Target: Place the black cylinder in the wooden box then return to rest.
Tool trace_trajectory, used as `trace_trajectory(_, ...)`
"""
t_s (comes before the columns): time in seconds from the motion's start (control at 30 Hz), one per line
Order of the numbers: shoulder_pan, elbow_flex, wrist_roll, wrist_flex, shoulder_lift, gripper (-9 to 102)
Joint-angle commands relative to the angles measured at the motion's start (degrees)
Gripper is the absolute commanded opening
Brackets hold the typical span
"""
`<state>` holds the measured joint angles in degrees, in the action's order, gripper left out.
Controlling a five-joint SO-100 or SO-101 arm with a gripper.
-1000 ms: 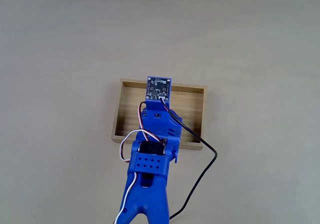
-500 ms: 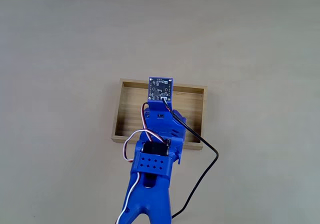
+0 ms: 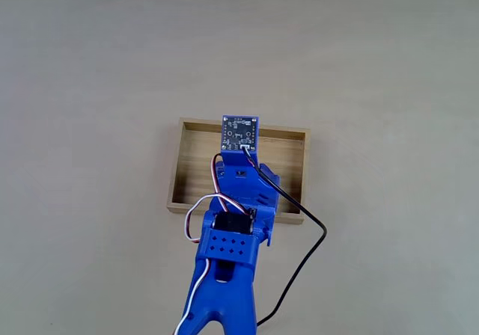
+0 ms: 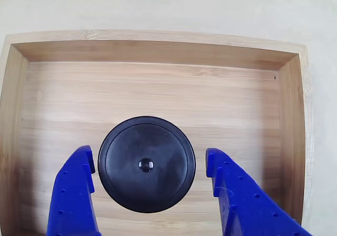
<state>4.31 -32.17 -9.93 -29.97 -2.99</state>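
Resting upright on the floor of the wooden box (image 4: 158, 83), the black cylinder (image 4: 146, 164) sat toward the near side of the tray in the other view, its round top and small central dimple facing the camera.

Item, jaws: the blue gripper (image 4: 147, 167) stood apart, one finger on each side of the cylinder, a strip of wood floor visible between each finger and the black rim. Nothing was clamped.

Item, handling: the cylinder looked small, rigid and matte, probably light and unlikely to deform or break. Its smooth curved wall could slip or roll if tipped; a hold across the widest part of the side wall, low on the body, would seem surest. Its flat base suggested it would stand steady where set.

Item, surroundings: in the fixed view the blue arm (image 3: 228, 245) reached over the wooden box (image 3: 191, 163) from the lower edge, a small circuit board (image 3: 240, 133) on top, with white and red wires (image 3: 196, 223) looping at its left and a black cable (image 3: 303, 230) trailing right across the pale desk (image 3: 374, 66).

Item, obstructions: the low box walls were the likeliest thing to catch the fingers on withdrawal; the black cable lay across the front wall.
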Motion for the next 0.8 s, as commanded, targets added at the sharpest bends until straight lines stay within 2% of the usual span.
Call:
trace_trajectory(0.0, -0.9, 3.0, -0.4, 1.4, -9.4, 34)
trace_trajectory(0.4, -1.9, -2.0, 0.4, -1.1, -19.1, 34)
trace_trajectory(0.77, -1.9, -15.9, 3.8, -5.4, -42.4, 31)
